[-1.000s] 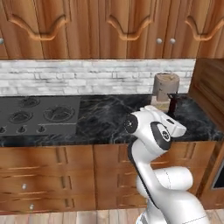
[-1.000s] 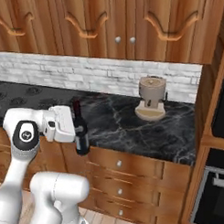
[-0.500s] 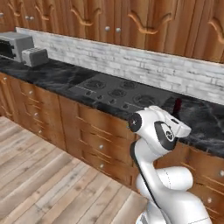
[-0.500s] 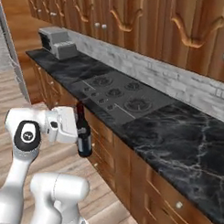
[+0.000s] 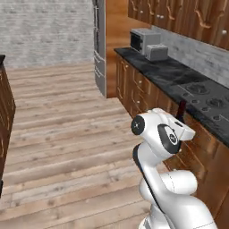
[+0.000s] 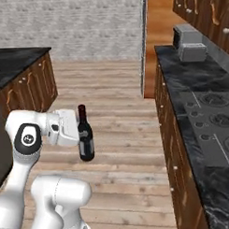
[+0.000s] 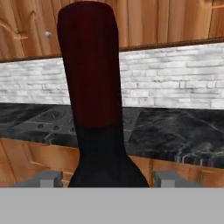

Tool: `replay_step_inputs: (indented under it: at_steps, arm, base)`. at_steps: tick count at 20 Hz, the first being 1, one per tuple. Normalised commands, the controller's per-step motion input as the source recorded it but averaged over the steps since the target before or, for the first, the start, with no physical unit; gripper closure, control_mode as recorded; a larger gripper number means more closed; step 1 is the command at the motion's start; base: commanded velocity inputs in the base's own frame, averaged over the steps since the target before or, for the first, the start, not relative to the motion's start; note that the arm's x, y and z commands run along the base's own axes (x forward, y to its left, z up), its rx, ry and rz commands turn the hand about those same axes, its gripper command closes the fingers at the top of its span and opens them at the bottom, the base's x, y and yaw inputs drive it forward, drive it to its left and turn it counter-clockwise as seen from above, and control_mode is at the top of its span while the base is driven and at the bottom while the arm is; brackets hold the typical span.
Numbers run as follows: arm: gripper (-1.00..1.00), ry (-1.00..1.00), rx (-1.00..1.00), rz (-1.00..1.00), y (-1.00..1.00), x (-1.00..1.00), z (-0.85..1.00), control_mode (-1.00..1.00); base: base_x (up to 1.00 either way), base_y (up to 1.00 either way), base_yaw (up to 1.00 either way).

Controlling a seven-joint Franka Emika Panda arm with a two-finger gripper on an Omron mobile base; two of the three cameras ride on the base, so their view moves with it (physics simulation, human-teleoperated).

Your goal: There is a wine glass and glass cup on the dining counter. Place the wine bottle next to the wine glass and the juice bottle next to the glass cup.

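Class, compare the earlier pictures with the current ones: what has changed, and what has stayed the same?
The base has turned away from the wall counter: the views now look down the wooden floor past the stove, so the scene shift is camera motion. Nothing was let go. The fingers stay closed on the wine bottle, upright beside the arm.

White arm folded close above its base, wrist level, fingers (image 7: pixel 51 178) clamped around the wine bottle (image 6: pixel 85 134), upright

Dark wine bottle (image 6: pixel 85 136) upright, raised above the wooden floor.
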Motion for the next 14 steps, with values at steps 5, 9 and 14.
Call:
replay_step_inputs:
  at_steps: [5,9,14]
  arm:
    - [1.0,0.0,0.0,0.0,0.0,0.0,0.0,1.0]
    - [1.0,0.0,0.0,0.0,0.0,0.0,0.0,1.0]
    - [1.0,0.0,0.0,0.0,0.0,0.0,0.0,1.0]
  base:
    - [-0.04,0.0,1.0]
    - [-0.05,0.0,1.0]
    - [-0.07,0.0,1.0]
